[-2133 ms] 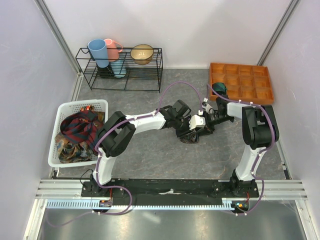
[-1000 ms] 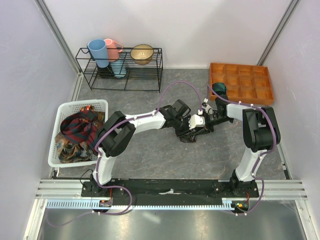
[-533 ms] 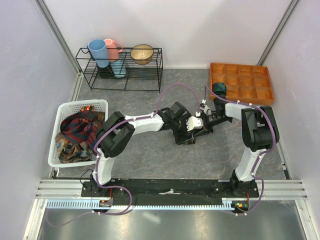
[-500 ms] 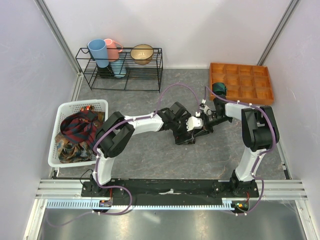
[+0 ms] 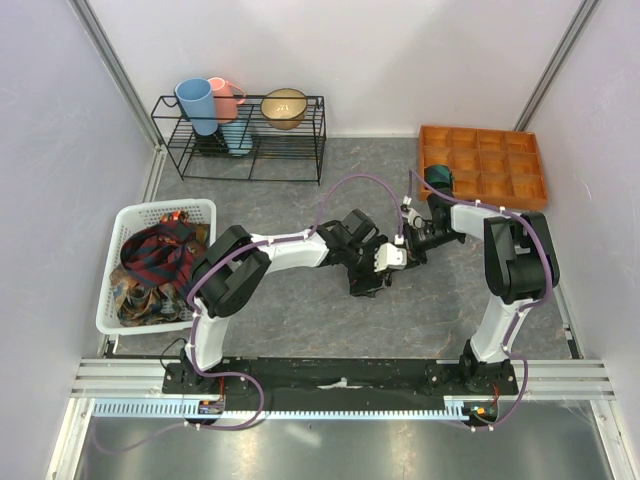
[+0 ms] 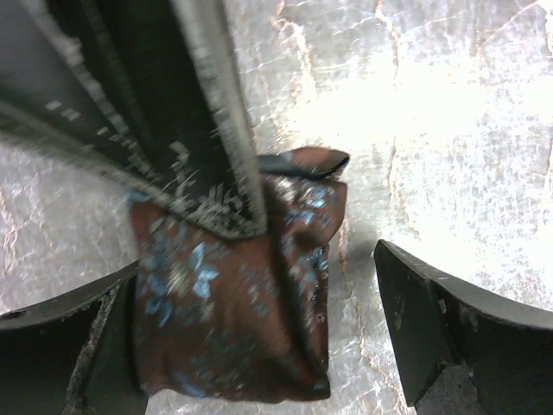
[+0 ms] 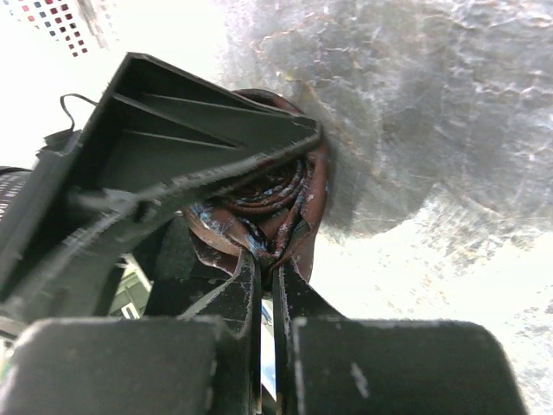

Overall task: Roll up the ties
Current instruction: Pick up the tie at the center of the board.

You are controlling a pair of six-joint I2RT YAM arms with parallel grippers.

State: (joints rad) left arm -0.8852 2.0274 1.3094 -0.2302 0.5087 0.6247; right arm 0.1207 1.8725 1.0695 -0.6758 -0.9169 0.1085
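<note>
Soft, light maroon-brown tie roll (image 6: 233, 303), likely to spring open if released.
Right fingers (image 7: 244, 290) clamp its core from 11 o'clock; left fingers (image 6: 441, 320) stand apart, flanking it.

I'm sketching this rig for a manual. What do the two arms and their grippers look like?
The left arm and right arm have white links joined by bulky black joints, each with a looping purple cable. The left gripper and right gripper carry black, scuffed, wedge-shaped fingers.

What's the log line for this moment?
left gripper: open, straddling rolled tie | right gripper: shut on rolled tie | basket: more ties
</note>
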